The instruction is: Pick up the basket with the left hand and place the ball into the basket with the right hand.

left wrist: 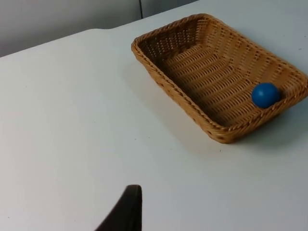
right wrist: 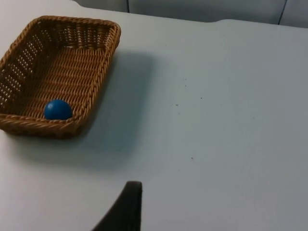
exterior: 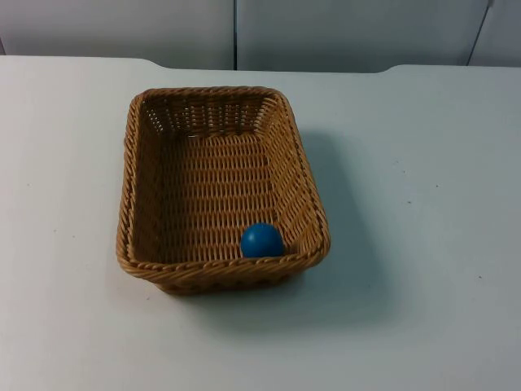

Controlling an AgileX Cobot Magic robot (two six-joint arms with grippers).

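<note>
A rectangular basket [exterior: 221,189] of tan woven wicker, with a braided rim and sloping walls, was seen resting flat on the white table [exterior: 431,204], slightly left of the middle in the top view. Its long sides ran away from the camera toward the grey partition wall [exterior: 342,32]. A small, smooth blue ball [exterior: 261,240] was found inside the basket, on the woven floor in the near right corner, touching or just beside the near wall. In the left wrist view the same basket [left wrist: 219,72] was seen set at an angle with the ball [left wrist: 265,95] lodged against its end wall, and a shadow was cast on the table beside it. In the right wrist view the basket [right wrist: 55,77] and the ball [right wrist: 57,109] were seen again, the ball close to the near rim. The left gripper [left wrist: 126,209] was held above bare table well apart from the basket, nothing being held; only one dark fingertip was shown, so whether its fingers were spread or pressed together could not be told. The right gripper [right wrist: 126,207] was likewise held over bare table well apart from the basket, and its state could not be told either. The table top was matt white with a few tiny dark specks [right wrist: 191,158], and vertical seams were seen in the wall panels behind it.
</note>
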